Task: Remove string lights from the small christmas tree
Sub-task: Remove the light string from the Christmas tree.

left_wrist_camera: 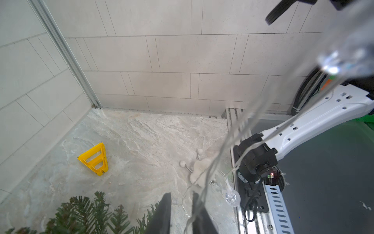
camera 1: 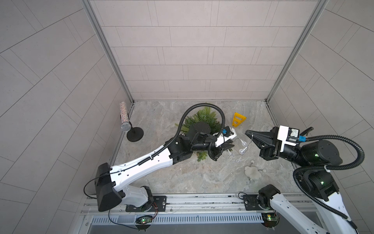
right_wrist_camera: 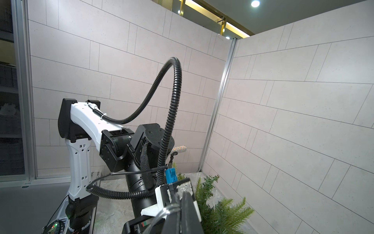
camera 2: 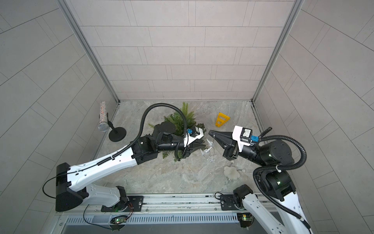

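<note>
over marbled tabletop [camera 1: 182, 174], string lights [camera 1: 243, 144] dangle from right gripper [camera 1: 247, 133] tip.

Pale tiled walls [camera 1: 202, 40] enclose a marbled grey floor [camera 1: 172, 178] with aluminium corner posts [camera 1: 108, 50].

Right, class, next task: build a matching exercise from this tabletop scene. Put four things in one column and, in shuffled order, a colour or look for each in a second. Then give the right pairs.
Things:
1. small christmas tree
2. plastic triangle
3. microphone
4. string lights

Colour or look:
a. yellow
b. clear bulbs on thin wire, just right of the tree
c. green needles
d. glittery silver, at the far left

Pairs: 1-c, 2-a, 3-d, 4-b
</note>
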Tool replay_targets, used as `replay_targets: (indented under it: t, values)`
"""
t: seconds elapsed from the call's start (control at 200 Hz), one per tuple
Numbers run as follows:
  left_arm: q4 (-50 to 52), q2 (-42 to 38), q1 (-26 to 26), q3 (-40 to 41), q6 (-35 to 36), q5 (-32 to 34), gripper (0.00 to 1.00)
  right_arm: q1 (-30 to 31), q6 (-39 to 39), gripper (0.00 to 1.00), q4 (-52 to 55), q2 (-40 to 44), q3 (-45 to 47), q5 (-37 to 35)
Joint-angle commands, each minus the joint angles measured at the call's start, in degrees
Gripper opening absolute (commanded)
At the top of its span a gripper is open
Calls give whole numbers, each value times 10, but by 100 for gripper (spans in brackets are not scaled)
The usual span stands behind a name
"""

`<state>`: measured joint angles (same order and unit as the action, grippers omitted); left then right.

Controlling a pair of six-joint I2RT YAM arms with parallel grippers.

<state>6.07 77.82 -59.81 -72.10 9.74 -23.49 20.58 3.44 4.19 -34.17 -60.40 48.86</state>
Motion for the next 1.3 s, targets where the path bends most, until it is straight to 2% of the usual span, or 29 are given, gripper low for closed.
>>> replay_targets:
  t: [0.0,0.12,0.345,0.455,0.63,0.791,1.001,1.111,1.201,1.296]
  values:
    - [-43,-1,0,-1,-9,10,10,-1,7,0,-15,9,11,7]
    - [-37,-19,0,5,-11,18,0,-1,4,0,-6,20,19,-4]
    - [9,-66,0,7,-10,40,0,-1,1,0,32,30,35,-9]
    - [27,-89,0,4,-5,57,0,-1,1,13,68,38,51,-18]
    - [56,-117,0,-8,1,70,0,-1,13,41,133,48,87,-42]
    - [63,-139,-1,-5,-14,53,0,-1,28,54,138,57,128,-56]
    - [81,-152,-1,-12,-25,3,0,-1,14,63,153,20,147,-87]
    - [88,-155,-4,-10,-28,-19,0,1,31,64,125,-1,154,-100]
    - [94,-160,-5,-7,-27,-20,0,8,34,64,107,-13,161,-77]
    - [94,-166,-6,2,-28,-18,0,35,7,53,101,-11,176,-75]
